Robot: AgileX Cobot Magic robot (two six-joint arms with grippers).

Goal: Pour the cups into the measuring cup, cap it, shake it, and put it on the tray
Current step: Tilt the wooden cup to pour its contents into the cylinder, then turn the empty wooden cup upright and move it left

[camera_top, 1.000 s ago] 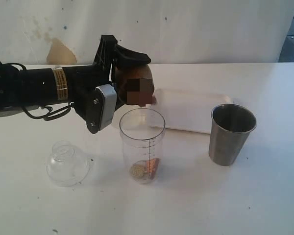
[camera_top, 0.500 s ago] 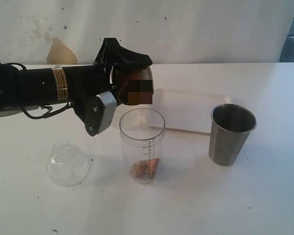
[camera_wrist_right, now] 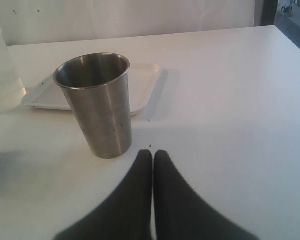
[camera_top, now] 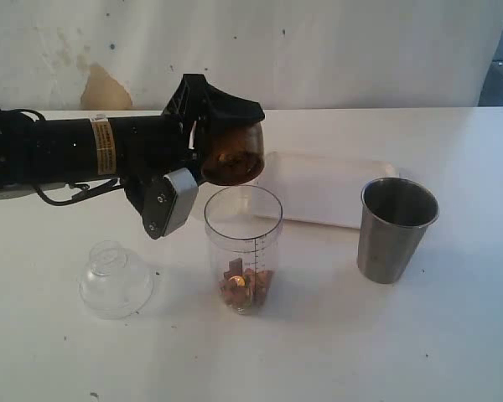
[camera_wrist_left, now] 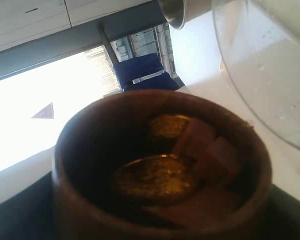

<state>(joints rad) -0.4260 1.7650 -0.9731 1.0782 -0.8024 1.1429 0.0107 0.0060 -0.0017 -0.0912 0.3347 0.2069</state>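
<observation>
Noted left claw [camera_top: 211, 163] clamped on wooden cup [camera_top: 233, 155], tipped sideways just above rim of measuring cup [camera_top: 243, 239]. Saw coins and brown pieces [camera_top: 245, 287] at its bottom, more inside wooden cup. Found domed lid [camera_top: 115, 279] on table [camera_top: 453, 335] beside it; steel tumbler [camera_top: 394, 230] upright, tray [camera_top: 318, 197] behind. Logged right claw [camera_wrist_right: 152, 160] pressed together, empty, near tumbler.

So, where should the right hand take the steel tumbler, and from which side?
Grip the steel tumbler probably on its wall at mid-height, from the side facing the right hand. It stands upright and widens toward the rim, so a level side grip should hold it for pouring. The shut hand must open first.
</observation>
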